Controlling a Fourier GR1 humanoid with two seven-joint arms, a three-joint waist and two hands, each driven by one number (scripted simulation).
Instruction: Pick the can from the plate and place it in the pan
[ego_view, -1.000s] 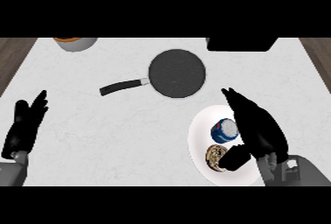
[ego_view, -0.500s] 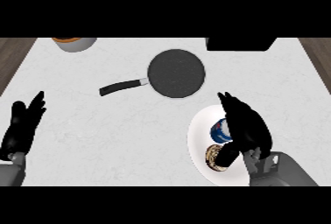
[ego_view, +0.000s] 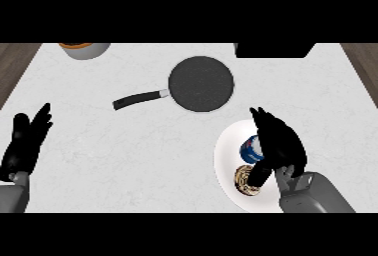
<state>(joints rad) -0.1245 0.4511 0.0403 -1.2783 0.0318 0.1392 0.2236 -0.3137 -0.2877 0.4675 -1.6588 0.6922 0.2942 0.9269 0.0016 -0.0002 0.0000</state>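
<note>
Can (ego_view: 252, 149): blue and white, on plate (ego_view: 227, 150), just left of right hand (ego_view: 279, 142) and partly hidden by it. Right hand over plate, fingers extended forward, not curled round can; thumb down beside a brown round item (ego_view: 246, 179). Pan (ego_view: 201, 83): dark, well ahead of hand. Left hand (ego_view: 26, 142): open, resting at left edge.

A pale marbled desk (ego_view: 133, 160) fills the view, dark wood showing past its left and right edges. On it lie a black pan (ego_view: 201, 83) with its handle pointing down-left, a white plate (ego_view: 227, 156) at lower right, an orange-rimmed bowl (ego_view: 84, 48) at the top left, and a black box (ego_view: 272, 49) at the top edge.
</note>
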